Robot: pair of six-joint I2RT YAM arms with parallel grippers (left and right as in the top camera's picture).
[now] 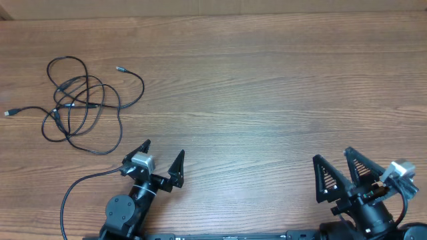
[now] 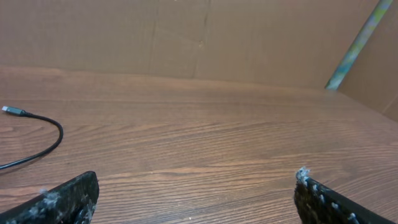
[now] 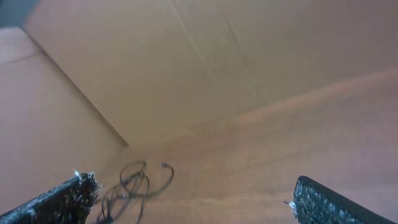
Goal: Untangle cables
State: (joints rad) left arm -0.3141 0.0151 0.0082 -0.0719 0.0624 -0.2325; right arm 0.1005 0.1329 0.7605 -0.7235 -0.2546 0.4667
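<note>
Nearest, the left pincer [image 1: 164,147] and right pincer [image 1: 331,154] both gape wide and empty, while the cables [image 1: 75,101] lie tangled at the far left of the worktop [image 1: 253,87], probably light, limp and slippery, best taken by a free plug end [image 1: 120,68] or outer loop.

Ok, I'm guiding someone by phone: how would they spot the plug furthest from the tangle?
On the table, look at the far left, where the cables lie tangled ahead of the left hand. One cord runs straight out of the tangle's left side and ends in the plug. The other plug sits on the tangle's right, ending a curved loop.
</note>
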